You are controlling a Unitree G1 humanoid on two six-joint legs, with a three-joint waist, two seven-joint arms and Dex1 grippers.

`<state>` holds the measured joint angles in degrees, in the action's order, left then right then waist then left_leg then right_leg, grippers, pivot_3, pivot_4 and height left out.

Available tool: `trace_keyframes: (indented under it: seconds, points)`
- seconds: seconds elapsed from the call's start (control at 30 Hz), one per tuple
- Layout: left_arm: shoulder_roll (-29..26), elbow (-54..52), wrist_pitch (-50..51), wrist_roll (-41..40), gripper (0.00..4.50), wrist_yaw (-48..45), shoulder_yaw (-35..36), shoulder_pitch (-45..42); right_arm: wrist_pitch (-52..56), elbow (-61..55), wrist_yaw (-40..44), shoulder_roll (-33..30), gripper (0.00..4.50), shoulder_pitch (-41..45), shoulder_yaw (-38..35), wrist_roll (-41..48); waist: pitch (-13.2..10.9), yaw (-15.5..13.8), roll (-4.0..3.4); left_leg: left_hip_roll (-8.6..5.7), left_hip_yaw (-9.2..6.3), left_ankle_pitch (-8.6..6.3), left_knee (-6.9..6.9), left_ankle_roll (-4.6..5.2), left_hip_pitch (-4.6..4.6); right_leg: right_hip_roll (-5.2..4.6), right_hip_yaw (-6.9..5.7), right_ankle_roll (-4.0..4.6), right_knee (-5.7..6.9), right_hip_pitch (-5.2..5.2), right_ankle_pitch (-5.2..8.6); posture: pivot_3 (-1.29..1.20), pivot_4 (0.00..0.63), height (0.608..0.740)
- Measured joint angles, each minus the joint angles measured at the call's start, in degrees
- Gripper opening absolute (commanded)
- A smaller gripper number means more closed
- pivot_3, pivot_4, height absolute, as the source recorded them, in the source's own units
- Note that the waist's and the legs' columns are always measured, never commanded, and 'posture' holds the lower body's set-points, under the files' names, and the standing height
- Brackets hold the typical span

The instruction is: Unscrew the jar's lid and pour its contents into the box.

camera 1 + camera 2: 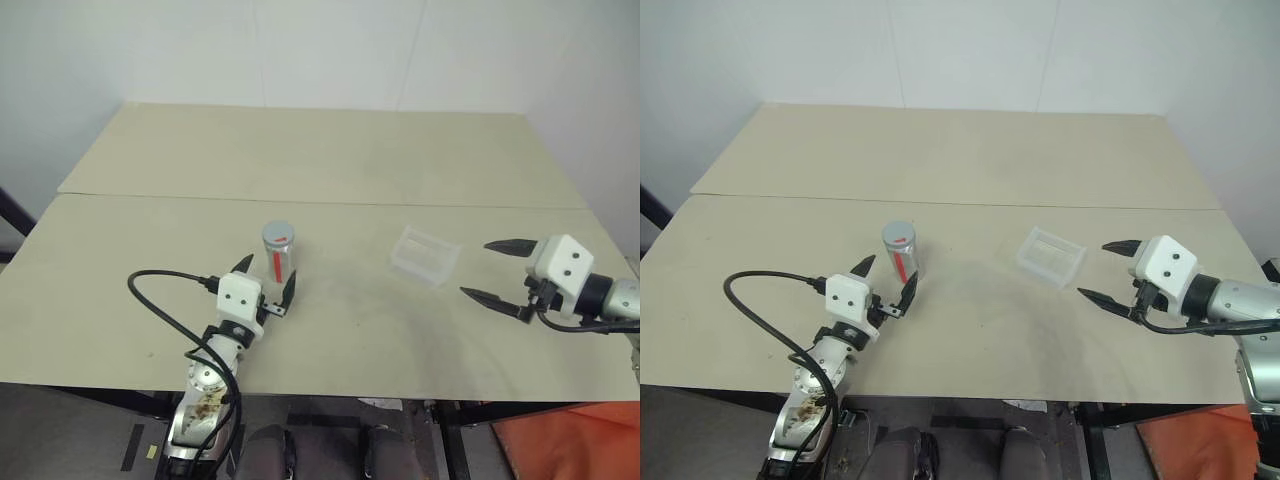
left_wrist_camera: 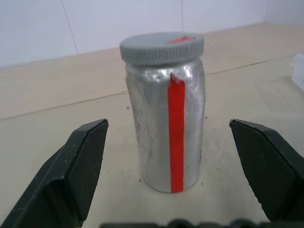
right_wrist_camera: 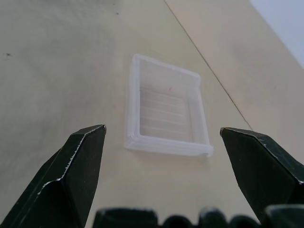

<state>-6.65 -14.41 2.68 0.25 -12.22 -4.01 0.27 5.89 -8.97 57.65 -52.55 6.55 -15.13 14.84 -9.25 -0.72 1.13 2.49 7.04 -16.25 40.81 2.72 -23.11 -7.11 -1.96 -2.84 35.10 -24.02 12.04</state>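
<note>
Left wrist view puts the jar (image 2: 167, 126) squarely between the left gripper's (image 2: 168, 142) two black fingers (image 2: 76, 161), which stand spread as wide as they go and hold nothing. It stands upright on the counter (image 1: 400, 330), its grey lid (image 2: 161, 46) screwed on, the red stripe facing the wrist. From the head views, the fingertips sit just short of the jar without touching it, so the step in hand looks like the first grasp.

To do it well, the left gripper should ease a little further forward until the jar's body sits deep between the fingers, then close on the silver wall well below the lid. That leaves the cap free for the other gripper to turn. Closing evenly from both sides matters; a one-sided touch could tip or slide so light a cylinder. A grip around the middle should resist twisting best.

The right gripper (image 1: 497, 270) hovers over the counter's right side, its fingers likewise fully spread and empty, pointed towards the box (image 1: 425, 255). The clear box lies flat on the counter, just beyond those fingertips and well apart from the jar. It appears empty, though its clear plastic makes that hard to confirm. For the unscrewing, the right gripper would need to swing across to the lid once the jar is held firm.
</note>
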Motion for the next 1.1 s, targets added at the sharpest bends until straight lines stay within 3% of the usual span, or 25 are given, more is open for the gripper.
trace_keyframes:
  seconds: [0.67,1.03,1.1]
  points:
    - [5.21,16.73,-10.46,7.45,4.46,11.01,-1.86,-9.21,0.69,-0.62,-3.28,0.21,4.50,0.50,0.61,-0.67,0.00,-0.09,0.01,-0.10,-0.21,0.01,0.05,0.00,-0.14,-0.06,-0.16,-0.03,-0.03,0.00,-0.02,0.00,0.150,0.740]
    - [8.53,19.87,-12.50,8.06,4.46,15.05,-1.41,-11.39,-0.30,-0.03,-4.21,0.24,4.50,1.39,0.66,-2.03,0.00,-0.06,0.01,-0.10,-0.23,0.02,0.05,-0.01,-0.16,-0.07,-0.20,-0.04,-0.03,0.00,-0.02,0.00,0.150,0.740]
    - [8.61,19.88,-12.69,7.51,4.06,15.02,-1.41,-11.39,-0.33,-0.03,-4.42,0.35,4.50,1.29,0.66,-2.32,0.00,-0.08,0.01,-0.10,-0.22,0.02,0.06,-0.01,-0.15,-0.08,-0.20,-0.04,-0.03,0.01,-0.02,0.00,0.150,0.740]
